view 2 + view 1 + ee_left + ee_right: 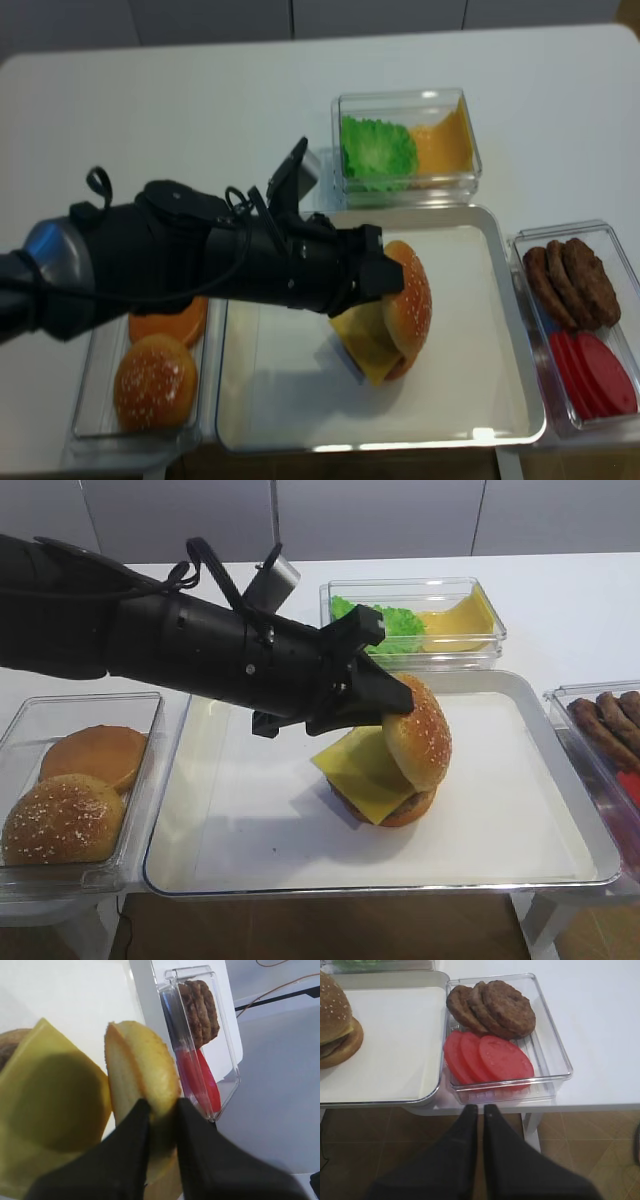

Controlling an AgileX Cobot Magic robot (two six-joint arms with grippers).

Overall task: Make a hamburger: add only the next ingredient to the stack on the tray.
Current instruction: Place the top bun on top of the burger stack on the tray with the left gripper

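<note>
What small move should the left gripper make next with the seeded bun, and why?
Probably tip the seeded bun top level before letting go. The left gripper holds it on edge, leaning against the cheese slice of the stack; released like this, it may slide off.

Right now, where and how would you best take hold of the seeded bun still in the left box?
Pinch the seeded bun across its rim, one finger per side, coming from above. It lies dome up, and the box walls block low side approaches.
</note>
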